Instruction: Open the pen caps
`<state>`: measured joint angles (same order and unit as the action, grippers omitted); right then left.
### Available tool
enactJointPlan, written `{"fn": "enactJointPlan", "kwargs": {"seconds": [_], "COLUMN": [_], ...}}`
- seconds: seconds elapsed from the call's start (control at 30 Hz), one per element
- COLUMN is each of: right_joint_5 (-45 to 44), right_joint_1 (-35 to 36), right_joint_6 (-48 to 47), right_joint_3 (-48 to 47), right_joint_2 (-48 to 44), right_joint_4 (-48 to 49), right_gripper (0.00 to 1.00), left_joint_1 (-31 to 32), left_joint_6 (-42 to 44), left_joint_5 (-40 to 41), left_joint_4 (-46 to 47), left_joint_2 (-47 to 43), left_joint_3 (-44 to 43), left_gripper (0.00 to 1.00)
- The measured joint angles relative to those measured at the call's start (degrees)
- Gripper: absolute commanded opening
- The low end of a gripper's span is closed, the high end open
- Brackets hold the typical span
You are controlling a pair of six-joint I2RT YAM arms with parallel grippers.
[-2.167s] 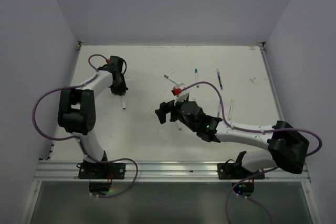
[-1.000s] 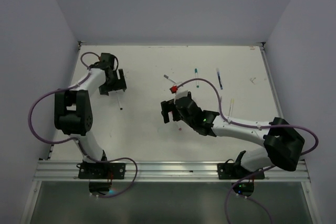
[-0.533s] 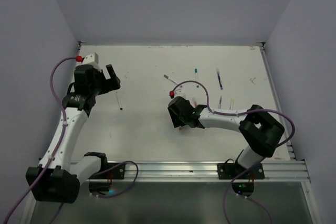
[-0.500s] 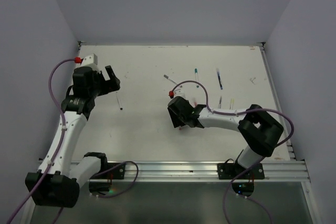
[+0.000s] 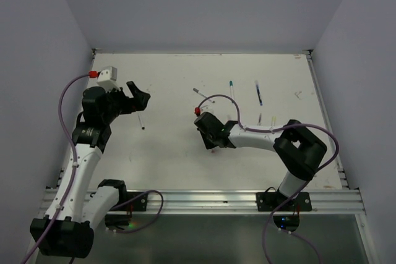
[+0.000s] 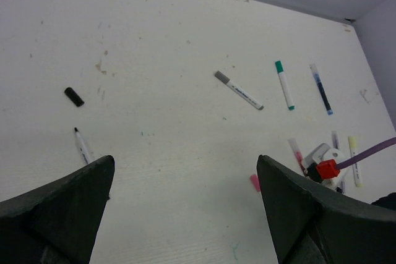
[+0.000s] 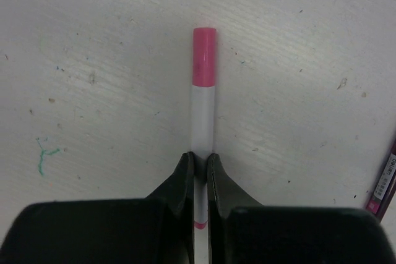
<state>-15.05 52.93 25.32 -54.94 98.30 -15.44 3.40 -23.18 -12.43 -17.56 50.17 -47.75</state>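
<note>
Right gripper [image 7: 199, 160]: fingers shut tight on the white barrel of the pink pen [image 7: 202, 115], gripping low on the barrel.
Left gripper [image 6: 185, 165]: jaws wide apart, carrying nothing, raised well to the left of the pink pen.
Change, right side: two seconds ago this gripper hung open above the table [image 5: 167, 153]; it has since dropped and nipped the barrel.
Change, left side: the arm has lifted up and back from the uncapped pen [image 6: 82, 146] it stood over.
Pink cap [image 7: 204, 57]: seated on the far end of the pink pen, ahead of the fingers, with bare barrel between.
Black cap [image 6: 73, 96]: loose, near the uncapped pen; both well left of the pink pen.
Other stock: grey-capped pen [image 6: 238, 89] and green-capped pen [image 6: 283, 83], beyond the pink pen, caps on; dark red pen [image 7: 383, 183], just right of it.
Reading: one pen looks finished. The pink pen is anchored with its cap exposed, so the free left gripper would likely come across to pull it.
</note>
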Motion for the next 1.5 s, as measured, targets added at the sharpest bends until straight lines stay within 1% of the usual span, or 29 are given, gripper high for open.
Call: {"fn": "enactJointPlan", "kwargs": {"seconds": [0.13,0.23,0.3,0.4,0.53,0.63,0.8,0.97,1.17,1.3,1.4,1.5], "right_joint_5": [1.29,2.60,3.04,4.37,6.01,7.15,7.58,8.22,8.96,10.10,10.27,10.60], "right_joint_1": [-0.07,-0.02,0.07,0.33,0.50,0.70,0.74,0.74,0.74,0.76,0.98,1.09], "right_joint_6": [-0.52,-0.85,-1.05,-1.73,-2.73,-3.34,-4.07,-4.39,-4.44,-4.42,-4.42,-4.42], "right_joint_3": [0.55,2.99,4.81,7.72,10.69,12.15,12.85,13.22,13.22,13.22,13.22,13.22], "right_joint_2": [-0.59,-4.31,-8.00,-14.60,-20.52,-22.38,-22.69,-22.69,-22.58,-22.43,-21.84,-21.44], "right_joint_4": [1.44,3.85,6.51,13.00,21.84,26.69,30.47,31.47,31.82,31.93,32.70,32.96], "right_gripper": [0.00,0.00,0.00,0.00,0.00,0.00,0.00,0.00,0.00,0.00,0.00,0.00], "left_joint_1": [0.17,2.84,7.13,13.86,19.80,23.69,29.81,31.98,32.63,32.70,32.85,33.33], "left_joint_6": [-3.34,-6.91,-9.33,-12.72,-17.33,-20.02,-22.95,-24.68,-25.81,-25.81,-25.83,-25.79], "left_joint_5": [-5.57,-6.91,-6.19,-4.98,-2.62,-0.11,3.87,7.89,12.00,13.29,13.75,14.29], "left_joint_4": [3.26,5.64,6.69,8.76,12.00,14.21,16.74,17.27,18.32,19.78,20.31,20.55], "left_joint_2": [1.88,3.30,4.26,6.38,10.62,13.33,17.14,19.76,20.22,20.37,20.90,21.51], "left_joint_3": [1.88,4.24,5.33,5.62,5.79,5.90,5.86,5.31,3.85,3.69,3.65,3.58], "left_gripper": [1.00,1.00,0.99,0.97,0.93,0.90,0.85,0.79,0.70,0.64,0.55,0.53]}}
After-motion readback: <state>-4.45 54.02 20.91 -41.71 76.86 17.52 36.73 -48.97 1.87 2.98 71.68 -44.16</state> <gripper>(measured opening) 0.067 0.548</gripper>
